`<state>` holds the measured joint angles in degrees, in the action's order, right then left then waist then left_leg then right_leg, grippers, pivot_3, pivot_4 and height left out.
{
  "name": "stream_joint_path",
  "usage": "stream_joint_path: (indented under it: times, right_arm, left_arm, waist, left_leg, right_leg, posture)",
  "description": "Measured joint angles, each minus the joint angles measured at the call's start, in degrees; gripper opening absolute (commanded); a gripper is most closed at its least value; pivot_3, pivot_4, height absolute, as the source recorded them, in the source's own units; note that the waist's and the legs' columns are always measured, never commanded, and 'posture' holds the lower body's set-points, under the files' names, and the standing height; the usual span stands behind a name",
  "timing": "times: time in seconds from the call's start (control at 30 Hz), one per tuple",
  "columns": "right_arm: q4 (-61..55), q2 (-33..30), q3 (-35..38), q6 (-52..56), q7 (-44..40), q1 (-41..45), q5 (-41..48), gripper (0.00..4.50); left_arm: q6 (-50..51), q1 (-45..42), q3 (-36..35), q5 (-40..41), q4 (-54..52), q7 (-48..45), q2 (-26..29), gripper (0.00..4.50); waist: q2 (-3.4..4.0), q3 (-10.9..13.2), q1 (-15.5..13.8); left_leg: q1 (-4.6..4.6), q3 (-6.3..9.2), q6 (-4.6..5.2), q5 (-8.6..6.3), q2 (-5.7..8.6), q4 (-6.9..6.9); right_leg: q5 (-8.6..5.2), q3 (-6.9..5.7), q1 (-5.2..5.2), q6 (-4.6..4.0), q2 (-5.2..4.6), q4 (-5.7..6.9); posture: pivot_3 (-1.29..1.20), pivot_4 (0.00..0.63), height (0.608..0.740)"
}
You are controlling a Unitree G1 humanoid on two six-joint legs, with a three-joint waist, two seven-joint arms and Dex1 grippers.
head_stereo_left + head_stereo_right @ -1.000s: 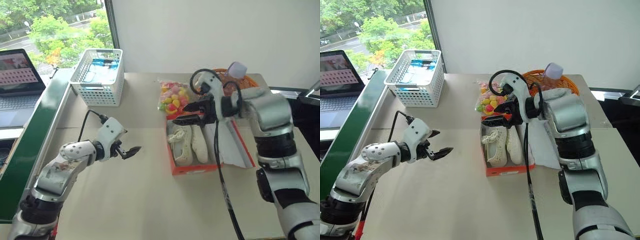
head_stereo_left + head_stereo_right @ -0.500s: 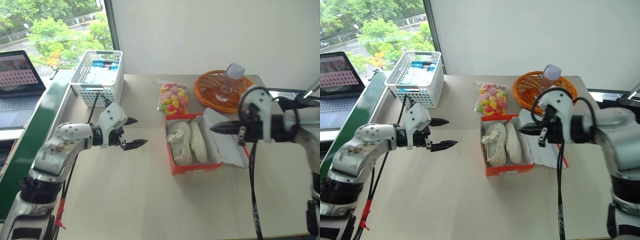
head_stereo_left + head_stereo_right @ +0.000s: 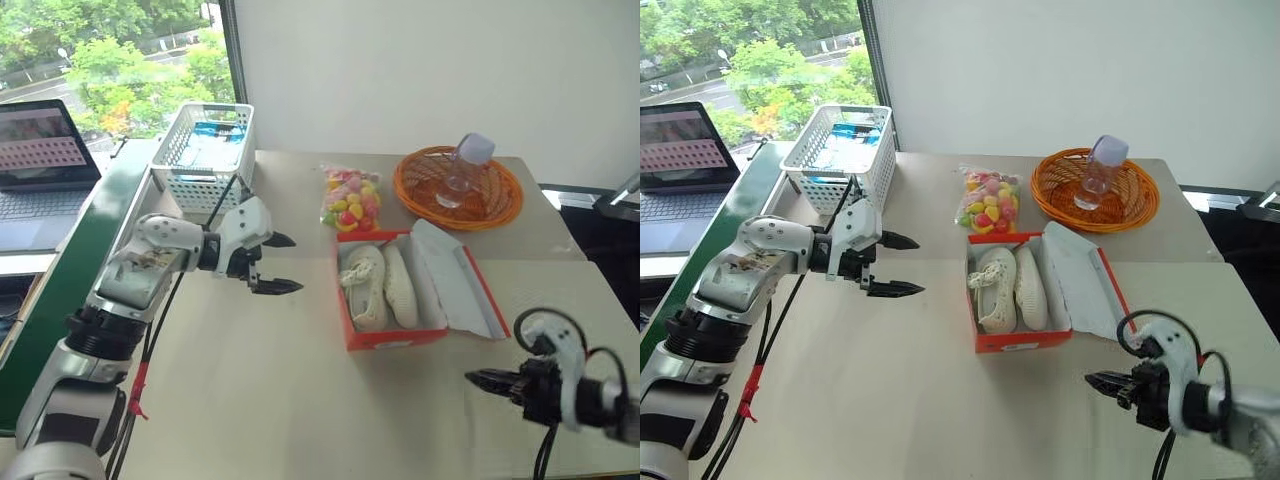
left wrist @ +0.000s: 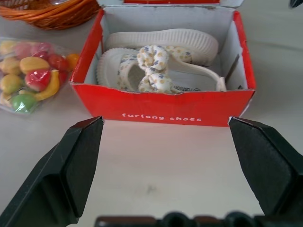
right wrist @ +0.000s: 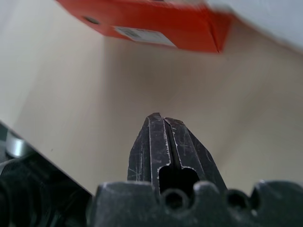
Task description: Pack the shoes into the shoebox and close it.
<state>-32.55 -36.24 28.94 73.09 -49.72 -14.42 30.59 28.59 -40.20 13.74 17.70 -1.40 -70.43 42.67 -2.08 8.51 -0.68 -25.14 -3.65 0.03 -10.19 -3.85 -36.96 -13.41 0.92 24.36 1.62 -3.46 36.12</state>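
Packing complete: both shoes (image 3: 380, 285) lie inside the shoebox (image 3: 395, 336) at mid-worktop (image 3: 250, 400). Lid (image 3: 458, 288) remains open; closing pending. Left gripper (image 3: 278, 263) wide, empty; right gripper (image 3: 480, 379) pinched closed, empty.

Head cameras gaze down over the beige counter (image 3: 250, 400); both wrist cameras close in on the red-orange cardboard shoebox (image 4: 163, 106).
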Motion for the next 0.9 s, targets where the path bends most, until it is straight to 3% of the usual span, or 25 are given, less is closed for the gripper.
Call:
stream_joint_path:
  times: [0.13, 0.27, 0.33, 0.57, 0.73, 0.9]
  right_arm:
    - [7.3, 7.7, -1.8, -8.0, 4.3, 0.7, -0.8, 0.02]
    - [19.0, 18.8, -1.9, -17.9, 10.4, 6.4, -1.2, 0.02]
    - [24.0, 21.4, -2.0, -22.1, 11.9, 8.2, -1.1, 0.02]
    - [38.7, 23.3, 2.0, -35.4, 13.6, 14.7, 1.8, 0.02]
    - [50.8, 24.3, 9.4, -37.5, 14.0, 21.8, 10.3, 0.02]
    - [57.0, 24.1, 14.3, -38.9, 13.9, 24.4, 16.4, 0.02]
  left_arm:
    - [0.0, 0.0, 0.1, -1.4, -0.3, -0.6, 1.2, 4.50]
    - [0.7, 0.8, -0.3, -1.8, -2.9, -0.3, 3.2, 4.50]
    - [1.9, 1.6, -0.7, -1.6, -5.1, -0.3, 3.8, 4.50]
    - [7.2, 2.1, -8.9, 3.2, -6.9, 1.9, 5.0, 4.50]
    - [8.2, 3.4, -13.9, 5.3, -7.1, 1.8, 9.2, 4.50]
    - [9.4, 3.5, -16.1, 7.4, -7.1, 1.8, 10.7, 4.50]
  waist:
    - [0.00, 0.0, 0.6]
    - [0.03, 0.0, 1.0]
    - [0.08, 0.0, 1.1]
    - [-0.46, -0.2, 1.4]
    - [-0.75, -0.2, 1.8]
    - [-0.74, -0.2, 1.4]
  left_leg:
    - [0.11, 0.03, 0.00, 0.00, -0.03, 0.01]
    - [0.12, 0.00, 0.00, 0.00, -0.03, 0.02]
    - [0.11, -0.02, 0.00, 0.00, -0.02, 0.03]
    - [0.41, -0.03, -0.01, 0.01, -0.03, -0.03]
    - [1.29, -0.05, -0.50, -0.28, -0.11, -0.01]
    - [1.41, -0.01, -0.55, -0.32, -0.13, 0.07]
  right_leg:
    - [-0.02, 0.01, -0.05, -0.01, 0.05, 0.07]
    - [-0.01, 0.05, -0.04, -0.01, 0.04, 0.09]
    - [0.01, 0.05, -0.04, -0.03, 0.03, 0.08]
    - [0.02, 0.09, -0.41, -0.02, 0.01, -0.02]
    - [-0.03, 0.13, -1.18, -0.34, -0.06, -0.23]
    - [-0.02, 0.12, -1.18, -0.36, -0.17, -0.28]
  posture:
    - [0.00, 0.150, 0.740]
    - [0.00, 0.150, 0.740]
    - [0.00, 0.150, 0.740]
    - [0.00, 0.150, 0.740]
    - [0.00, 0.150, 0.740]
    - [0.00, 0.150, 0.740]
